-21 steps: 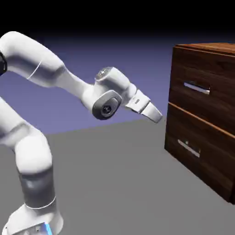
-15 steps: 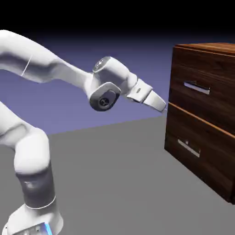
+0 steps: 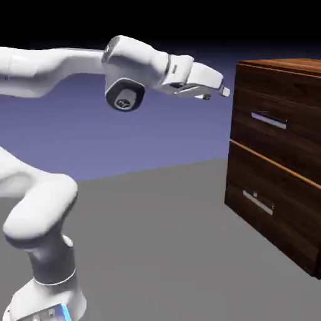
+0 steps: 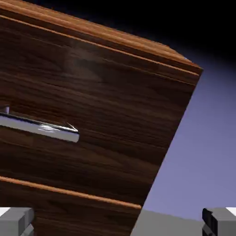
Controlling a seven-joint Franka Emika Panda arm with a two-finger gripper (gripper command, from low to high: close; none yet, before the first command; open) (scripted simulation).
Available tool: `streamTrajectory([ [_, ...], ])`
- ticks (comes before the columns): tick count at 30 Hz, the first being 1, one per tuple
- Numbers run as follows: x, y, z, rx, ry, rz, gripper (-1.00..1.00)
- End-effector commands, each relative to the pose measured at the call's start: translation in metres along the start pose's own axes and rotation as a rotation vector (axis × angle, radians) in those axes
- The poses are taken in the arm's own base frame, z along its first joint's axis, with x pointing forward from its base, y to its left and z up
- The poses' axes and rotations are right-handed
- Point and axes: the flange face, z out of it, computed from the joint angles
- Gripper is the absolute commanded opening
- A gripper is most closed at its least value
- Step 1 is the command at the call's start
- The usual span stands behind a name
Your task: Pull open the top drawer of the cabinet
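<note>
Claw (image 3: 222, 91) open, jaws wide apart, nothing between them; finger tips (image 4: 16, 221) sit at the hand view's bottom corners. Claw points roughly level at the cabinet (image 3: 301, 182), near its upper front corner, not touching. Top drawer (image 3: 276, 119) lies just ahead and slightly below the claw, shut flush. Its handle (image 3: 269, 120) sits beyond and below the tips, untouched.

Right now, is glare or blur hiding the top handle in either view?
Exterior view: sharp, evenly lit; the top drawer handle shows a thin bright streak but stays readable, with the open gripper short of it. Hand view: tilted, a soft sheen on the wood; the handle's end is crisp, its rest cut off at the left edge.
</note>
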Motion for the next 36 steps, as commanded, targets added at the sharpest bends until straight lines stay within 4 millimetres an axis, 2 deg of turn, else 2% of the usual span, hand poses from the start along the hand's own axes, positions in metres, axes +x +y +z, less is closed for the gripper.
streamTrajectory([
  [1,0.002,-0.005,-0.004,0.006,0.018,-0.021,0.00],
  [6,0.009,-0.031,-0.017,0.033,0.104,-0.139,0.00],
  [10,0.007,-0.055,-0.018,0.052,0.167,-0.248,0.00],
  [14,0.000,-0.079,-0.010,0.068,0.223,-0.368,0.00],
  [18,-0.012,-0.101,0.008,0.081,0.271,-0.496,0.00],
  [23,-0.032,-0.123,0.044,0.092,0.319,-0.661,0.00],
  [28,-0.057,-0.133,0.095,0.100,0.354,-0.827,0.00],
  [32,-0.079,-0.130,0.144,0.103,0.372,-0.955,0.00],
  [36,-0.104,-0.115,0.198,0.102,0.384,-1.075,0.00],
])
